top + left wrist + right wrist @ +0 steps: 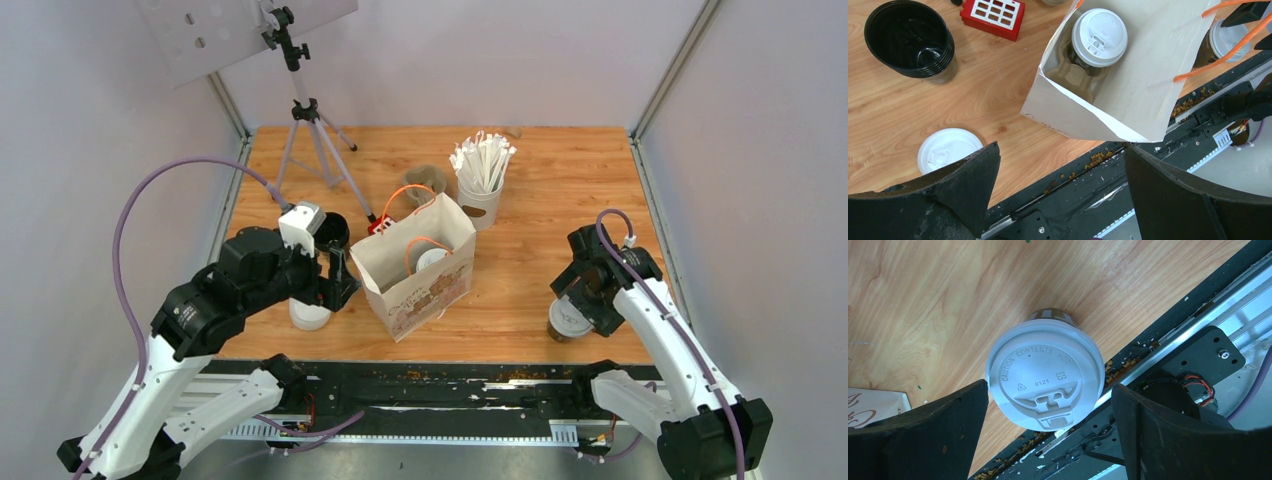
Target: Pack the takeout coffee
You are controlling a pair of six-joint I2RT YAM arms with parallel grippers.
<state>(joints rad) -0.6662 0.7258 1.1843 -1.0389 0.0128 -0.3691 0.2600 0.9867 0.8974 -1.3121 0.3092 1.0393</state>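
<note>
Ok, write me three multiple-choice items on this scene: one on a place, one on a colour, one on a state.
1. Where is the lidded cup that stands away from the right gripper?
A. On a shelf
B. Inside the paper bag
C. In a drawer

2. What colour are the bag's handles?
A. Orange
B. Blue
C. Green

3. How does the right gripper stand?
A. Shut on a cup's lid
B. Shut on nothing
C. Open, with a finger on either side of the second cup

Answers:
1 B: the left wrist view looks down on it standing in the bag.
2 A: orange loops rise from the bag's mouth.
3 C: the right wrist view shows a gap between each finger and the cup.
</note>
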